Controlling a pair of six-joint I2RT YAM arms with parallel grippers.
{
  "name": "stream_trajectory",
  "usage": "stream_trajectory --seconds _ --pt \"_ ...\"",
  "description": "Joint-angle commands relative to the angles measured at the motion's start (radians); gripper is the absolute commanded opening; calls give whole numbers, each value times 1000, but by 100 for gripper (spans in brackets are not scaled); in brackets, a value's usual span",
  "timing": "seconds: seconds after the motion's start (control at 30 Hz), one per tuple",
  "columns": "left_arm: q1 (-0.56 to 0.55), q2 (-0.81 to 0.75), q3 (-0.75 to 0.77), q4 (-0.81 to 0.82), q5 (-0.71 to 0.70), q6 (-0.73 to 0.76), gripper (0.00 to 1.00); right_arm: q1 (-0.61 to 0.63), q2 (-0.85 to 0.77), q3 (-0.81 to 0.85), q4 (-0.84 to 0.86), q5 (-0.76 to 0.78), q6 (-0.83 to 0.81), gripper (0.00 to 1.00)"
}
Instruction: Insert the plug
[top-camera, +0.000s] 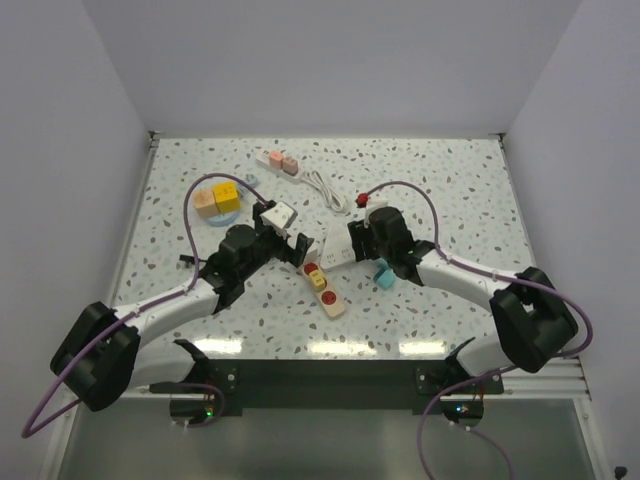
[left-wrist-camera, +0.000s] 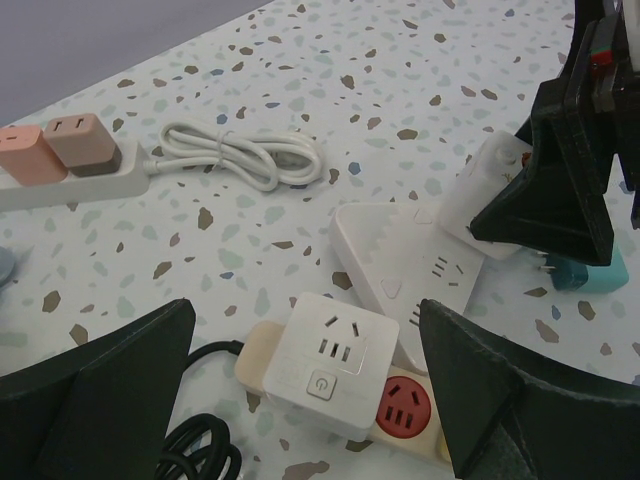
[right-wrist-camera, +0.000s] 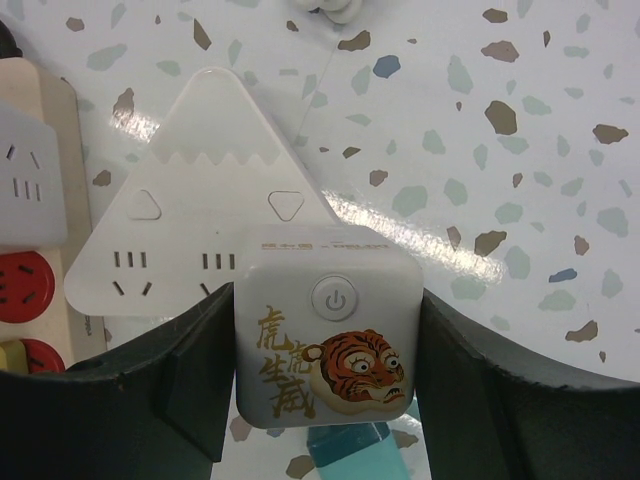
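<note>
My right gripper is shut on a white cube plug printed with a tiger face and a power button. The plug sits over the near right corner of a white mountain-shaped socket block; its prongs are hidden. In the left wrist view the same plug leans at the block's far edge. My left gripper is open, its fingers either side of a white cube adapter seated on a beige strip with red sockets. From above, both grippers are near mid-table, apart.
A teal plug lies under the right gripper. A white strip with pink plugs and its coiled white cable lie at the back. Yellow and orange cubes on a blue disc stand back left. A black cable curls beside the beige strip.
</note>
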Motion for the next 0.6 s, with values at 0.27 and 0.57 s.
stream_trajectory --seconds 0.27,0.57 --pt "11 -26 20 19 16 -17 100 40 128 14 -34 52 26 0" --pt "11 -22 22 19 13 -17 100 46 121 -32 -26 60 71 0"
